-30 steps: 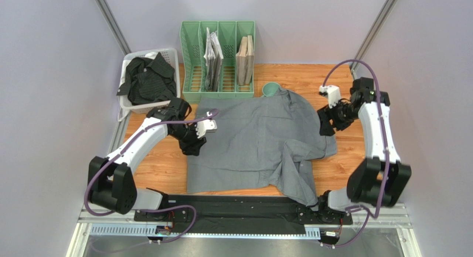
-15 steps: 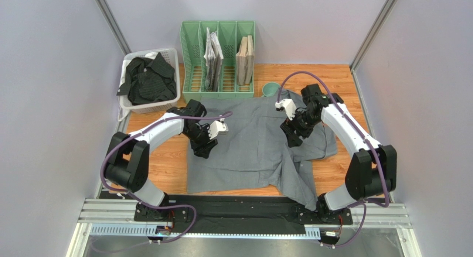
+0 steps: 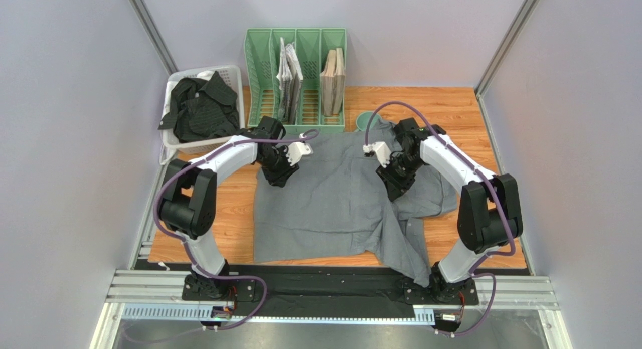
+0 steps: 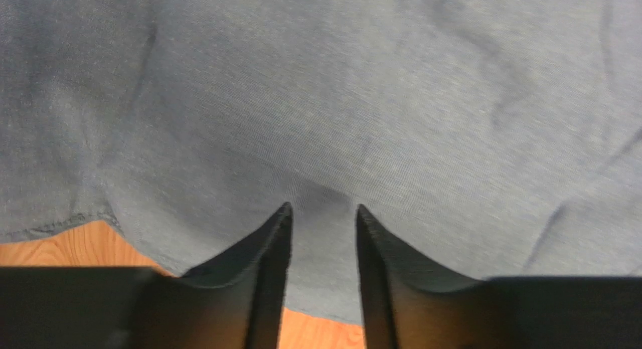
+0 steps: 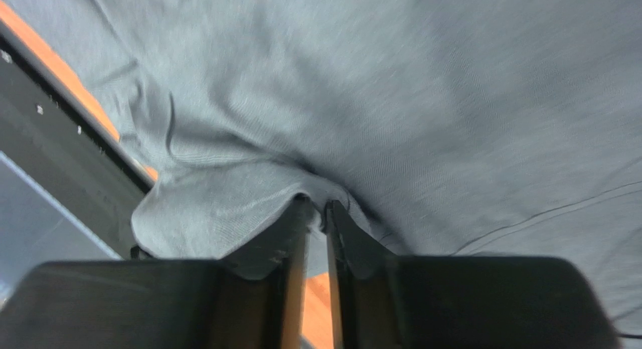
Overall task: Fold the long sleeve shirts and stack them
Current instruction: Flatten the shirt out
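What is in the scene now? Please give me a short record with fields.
grey shirt: spread on table, right side folded over
black shirt: crumpled in basket
left tool: open, tips on grey shirt
right tool: shut on a fold of grey shirt
rack: behind grey shirt, flat items in its slots

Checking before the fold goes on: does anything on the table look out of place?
Yes. The grey shirt lies crooked: one sleeve trails off the near edge of the table, and its far end lies up against a teal cup.
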`<state>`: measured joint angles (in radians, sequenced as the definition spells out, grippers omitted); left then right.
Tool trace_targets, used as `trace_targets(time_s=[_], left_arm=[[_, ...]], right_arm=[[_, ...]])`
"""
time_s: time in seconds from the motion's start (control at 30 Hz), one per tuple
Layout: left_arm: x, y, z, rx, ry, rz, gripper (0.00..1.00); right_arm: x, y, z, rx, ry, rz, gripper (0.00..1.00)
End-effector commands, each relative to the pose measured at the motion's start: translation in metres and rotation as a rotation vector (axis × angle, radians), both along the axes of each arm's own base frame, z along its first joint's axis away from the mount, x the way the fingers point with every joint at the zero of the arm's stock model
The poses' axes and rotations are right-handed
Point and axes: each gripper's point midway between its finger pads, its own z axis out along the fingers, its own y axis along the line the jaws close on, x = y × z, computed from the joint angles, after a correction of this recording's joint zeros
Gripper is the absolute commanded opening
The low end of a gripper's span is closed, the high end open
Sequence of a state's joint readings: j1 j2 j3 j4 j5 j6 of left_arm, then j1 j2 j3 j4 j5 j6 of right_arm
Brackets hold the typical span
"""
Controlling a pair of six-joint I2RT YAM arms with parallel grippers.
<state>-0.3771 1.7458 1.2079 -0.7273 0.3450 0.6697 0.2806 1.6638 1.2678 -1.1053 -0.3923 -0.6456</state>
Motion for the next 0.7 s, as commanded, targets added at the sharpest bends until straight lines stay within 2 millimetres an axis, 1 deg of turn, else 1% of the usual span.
trace_targets(time_s=[0.0,0.03,0.07,0.1,0.13,0.2,0.23,0.3,0.33,0.37,0.4,0.43,0.47,0.5,0.53,0.57,0.6,0.63,0.67], left_arm=[[0.011,0.016,-0.018,0.083,0.014,0.045,0.36],[0.008,0.021,-0.023,0.094,0.027,0.052,0.29],[0.006,0.024,-0.026,0.102,0.035,0.054,0.26],[0.002,0.03,-0.03,0.111,0.05,0.064,0.23],[0.0,0.034,-0.032,0.118,0.055,0.069,0.17],[-0.005,0.04,-0.034,0.13,0.06,0.07,0.12],[-0.006,0.043,-0.033,0.131,0.056,0.071,0.08],[-0.01,0.05,-0.036,0.154,0.069,0.078,0.05],[-0.012,0.052,-0.037,0.161,0.077,0.077,0.01],[-0.013,0.055,-0.038,0.171,0.081,0.077,0.0],[-0.016,0.057,-0.039,0.176,0.085,0.075,0.0],[-0.018,0.059,-0.039,0.184,0.087,0.076,0.0],[-0.018,0.061,-0.04,0.193,0.087,0.078,0.0],[-0.022,0.064,-0.041,0.2,0.101,0.08,0.0],[-0.024,0.068,-0.042,0.209,0.104,0.078,0.0],[-0.025,0.069,-0.041,0.211,0.105,0.078,0.0],[-0.029,0.074,-0.043,0.218,0.119,0.082,0.0],[-0.031,0.076,-0.041,0.22,0.114,0.074,0.0],[-0.034,0.078,-0.041,0.22,0.118,0.067,0.0]], right_arm=[[-0.038,-0.024,-0.007,-0.07,0.09,0.037,0.11],[-0.048,-0.033,-0.009,-0.096,0.092,0.043,0.06],[-0.052,-0.043,-0.009,-0.109,0.093,0.045,0.01],[-0.059,-0.051,-0.007,-0.12,0.109,0.043,0.0],[-0.066,-0.059,-0.004,-0.128,0.1,0.038,0.0],[-0.077,-0.08,0.0,-0.162,0.115,0.037,0.0],[-0.084,-0.091,0.002,-0.171,0.111,0.017,0.0],[-0.095,-0.105,0.001,-0.191,0.112,0.036,0.0],[-0.099,-0.118,-0.001,-0.224,0.114,0.028,0.0],[-0.109,-0.125,-0.006,-0.242,0.124,0.037,0.0],[-0.113,-0.133,-0.009,-0.273,0.123,0.078,0.0],[-0.117,-0.144,-0.012,-0.289,0.125,0.052,0.0],[-0.125,-0.149,-0.021,-0.31,0.126,0.06,0.0],[-0.127,-0.158,-0.024,-0.355,0.119,0.076,0.0],[-0.13,-0.163,-0.028,-0.372,0.111,0.101,0.0],[-0.138,-0.166,-0.034,-0.387,0.118,0.124,0.0],[-0.144,-0.174,-0.035,-0.427,0.13,0.148,0.0],[-0.147,-0.176,-0.037,-0.435,0.133,0.181,0.01],[-0.152,-0.178,-0.035,-0.442,0.142,0.199,0.08]])
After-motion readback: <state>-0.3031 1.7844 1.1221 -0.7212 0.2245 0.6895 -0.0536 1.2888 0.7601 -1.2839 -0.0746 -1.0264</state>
